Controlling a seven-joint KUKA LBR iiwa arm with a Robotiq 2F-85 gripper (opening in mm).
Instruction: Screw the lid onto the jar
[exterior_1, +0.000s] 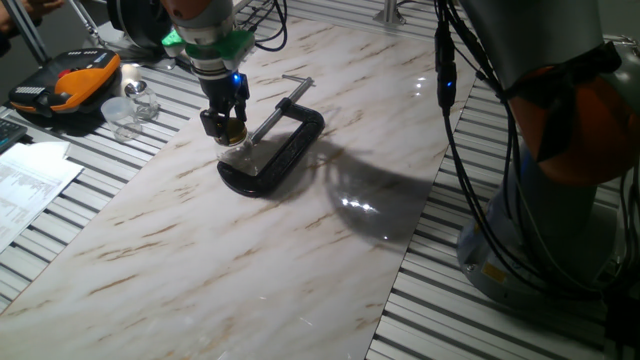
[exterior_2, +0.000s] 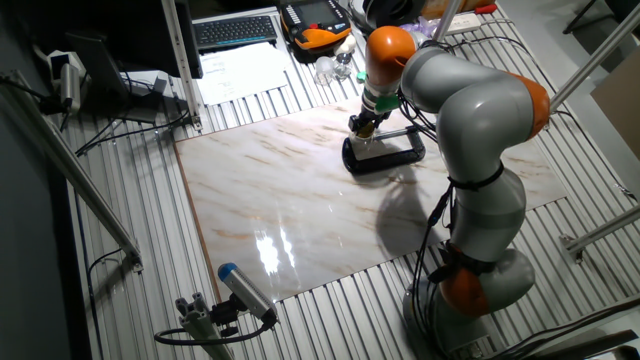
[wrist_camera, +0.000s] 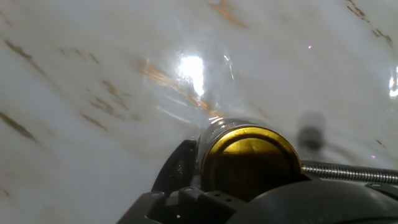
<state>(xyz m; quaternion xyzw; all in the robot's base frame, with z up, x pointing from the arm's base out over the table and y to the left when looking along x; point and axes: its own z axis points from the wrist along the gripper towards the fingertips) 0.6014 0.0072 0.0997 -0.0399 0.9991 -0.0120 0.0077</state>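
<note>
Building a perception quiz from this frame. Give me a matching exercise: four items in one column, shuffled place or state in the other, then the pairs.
Items:
1. lid
2. jar
3. C-clamp
4. orange-black case

Descriptions:
A. lying flat on the marble board
B. gold, between the gripper fingers
C. off the board, on the slatted table
D. clear glass, inside the clamp's frame

Pairs: 1-B, 2-D, 3-A, 4-C

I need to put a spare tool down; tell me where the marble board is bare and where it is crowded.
Bare: the wide stretch of the marble board in front of the black C-clamp, down to its near edge. Crowded: around the C-clamp, where the gripper holds the lid over the jar.
</note>
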